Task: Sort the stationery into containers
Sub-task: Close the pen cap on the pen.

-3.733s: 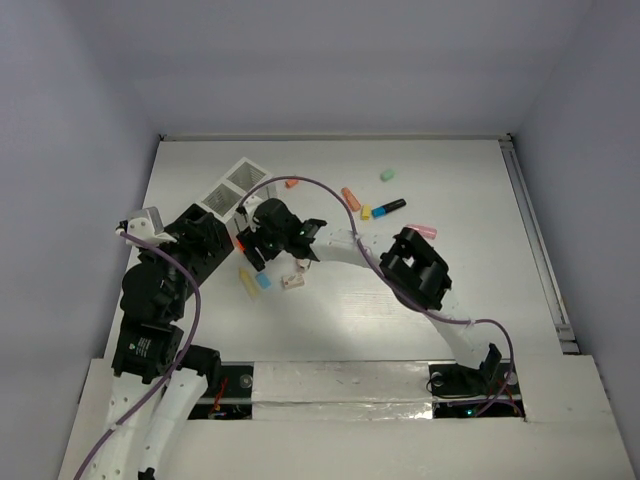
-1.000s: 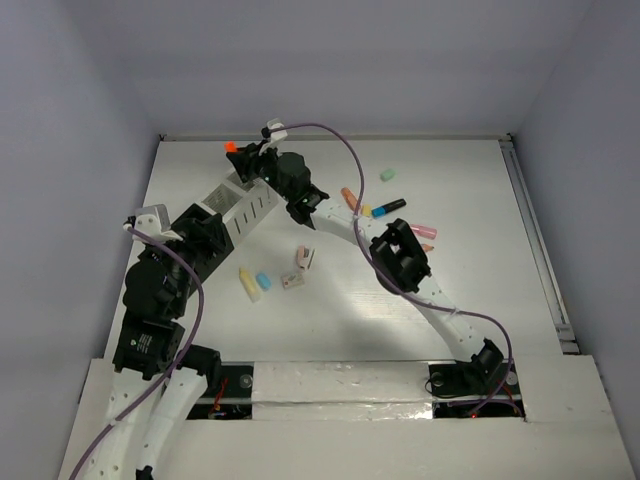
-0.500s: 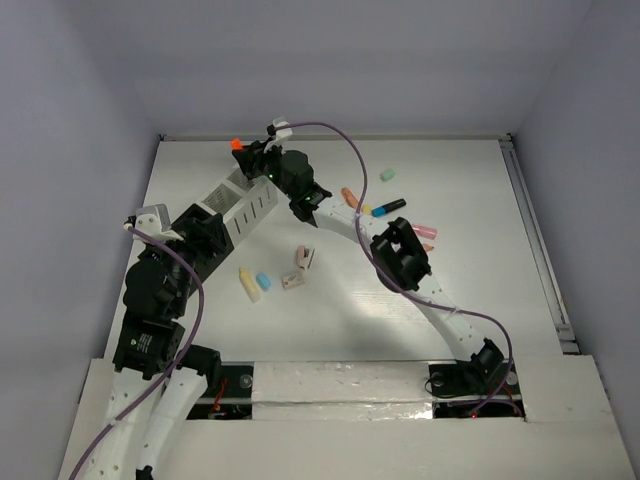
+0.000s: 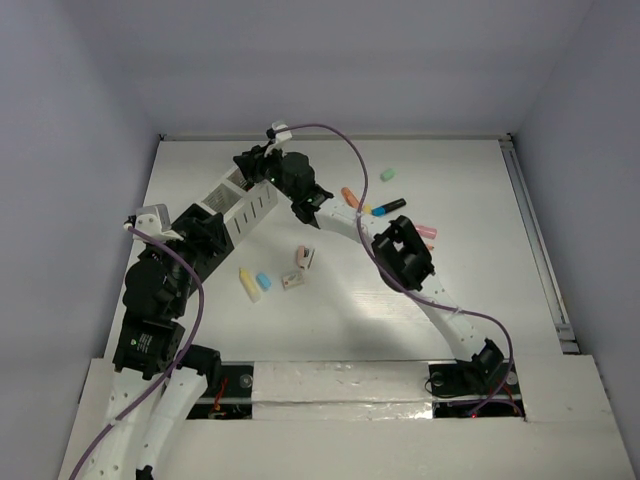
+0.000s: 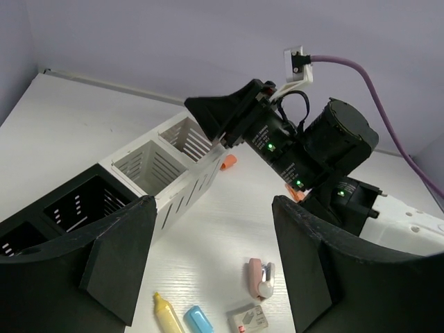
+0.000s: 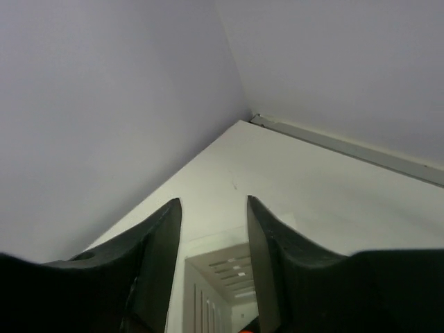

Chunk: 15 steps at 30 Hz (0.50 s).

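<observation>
Right tool hovered above the far end of the white box. Its fingers were apart, with nothing seen between them. Left tool was wide open and empty, low beside the black box, which touched the white box's near end. A yellow piece, blue piece and two pink pieces lay on the tabletop, near and right of both boxes.

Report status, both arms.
Left end effector open, empty, near the black container. Right end effector open over the white container's end compartment. Yellow piece, blue piece, pink piece loose on table.
</observation>
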Available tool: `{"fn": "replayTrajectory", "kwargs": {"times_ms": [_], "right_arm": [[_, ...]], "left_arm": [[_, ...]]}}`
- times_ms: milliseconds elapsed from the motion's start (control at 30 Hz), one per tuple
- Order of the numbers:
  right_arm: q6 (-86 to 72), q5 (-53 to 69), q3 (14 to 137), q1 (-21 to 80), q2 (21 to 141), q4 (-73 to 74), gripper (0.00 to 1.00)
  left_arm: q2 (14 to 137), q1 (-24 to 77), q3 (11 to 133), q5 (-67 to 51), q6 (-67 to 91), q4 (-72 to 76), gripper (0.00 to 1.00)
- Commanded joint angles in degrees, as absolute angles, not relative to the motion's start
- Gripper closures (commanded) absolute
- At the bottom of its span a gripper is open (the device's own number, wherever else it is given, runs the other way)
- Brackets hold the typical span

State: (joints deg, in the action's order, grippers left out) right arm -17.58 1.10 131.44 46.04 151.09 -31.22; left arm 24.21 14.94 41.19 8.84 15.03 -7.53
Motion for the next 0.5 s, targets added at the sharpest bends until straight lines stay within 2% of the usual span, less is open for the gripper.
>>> {"fn": "replayTrajectory", "kwargs": {"times_ms": [0,100,300,367,433,467], "right_arm": [[-16.17,0.36,126.47,45.62,140.8,-32.08,0.63],[-15.03,-3.51,117.27,44.22,131.07,-26.39,0.82],[-22.41,-5.26,96.91,33.41,113.31,-4.51,0.94],[-22.33,-9.12,90.56,30.08,107.35,-0.01,0.9],[-24.42,-13.25,81.62,27.17,103.82,3.5,0.8],[-25.39,-11.97,79.21,25.24,102.41,4.04,0.71]], "left_arm": [[23.64,15.12,42.19,8.0,14.33,-4.22,0.35],[22.94,15.12,42.1,7.82,14.41,-4.31,0.35],[20.83,16.78,41.92,8.0,14.33,-4.57,0.35],[20.31,17.31,42.01,8.17,14.33,-4.57,0.35],[19.69,17.84,42.01,8.26,14.33,-4.57,0.35],[19.43,18.36,41.92,8.26,14.24,-4.57,0.35]]}}
